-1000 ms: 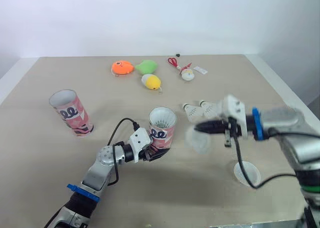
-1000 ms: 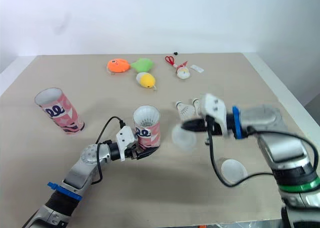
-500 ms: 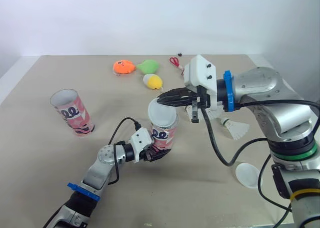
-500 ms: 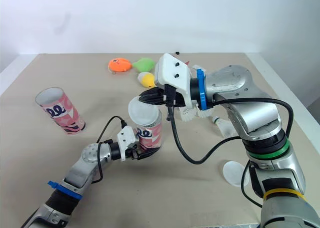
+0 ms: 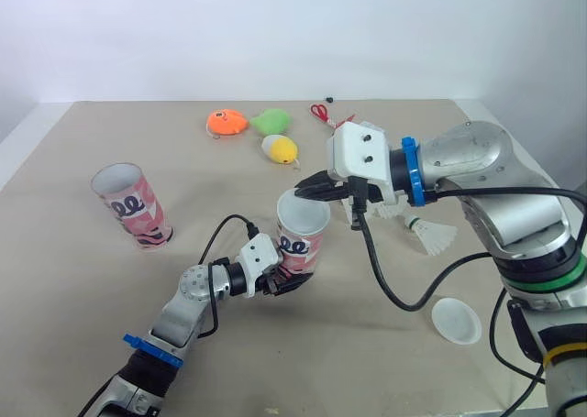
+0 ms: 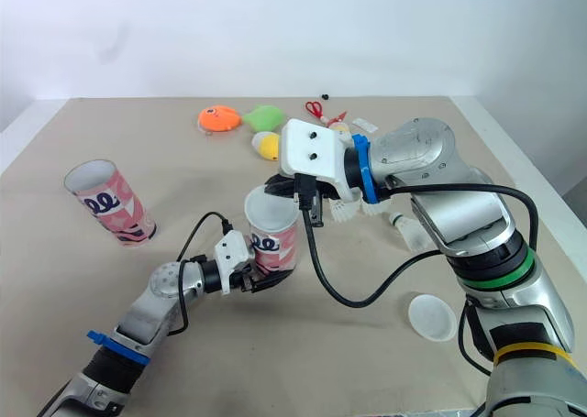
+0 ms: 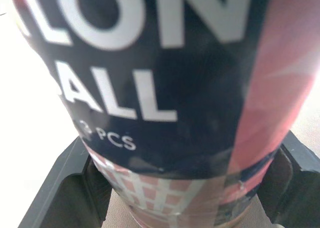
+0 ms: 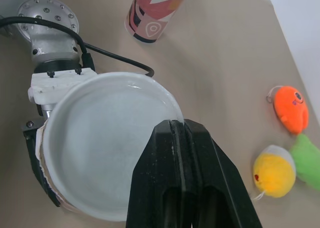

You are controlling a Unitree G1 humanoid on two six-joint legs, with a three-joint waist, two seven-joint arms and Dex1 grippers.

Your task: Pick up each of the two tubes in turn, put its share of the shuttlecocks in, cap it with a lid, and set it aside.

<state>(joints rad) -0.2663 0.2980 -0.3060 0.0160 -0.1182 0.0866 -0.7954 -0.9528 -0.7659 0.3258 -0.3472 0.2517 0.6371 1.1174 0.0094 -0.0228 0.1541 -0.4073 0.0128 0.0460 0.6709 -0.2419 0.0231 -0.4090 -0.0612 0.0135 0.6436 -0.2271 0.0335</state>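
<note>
You are bringing the round white plastic lid (image 8: 105,138) down. Half a second ago it was tipping above the pink patterned cardboard tube (image 5: 299,243). Now it is lying almost flat over the tube's open top. So this tube is getting its cap, and I think a push down is coming next. Your right gripper (image 8: 177,125) is pinching the lid's rim, fingers pressed together on it. Your left gripper (image 5: 284,281) is hugging the tube low down, keeping it nearly upright. The lid is sitting right above that left gripper.
</note>
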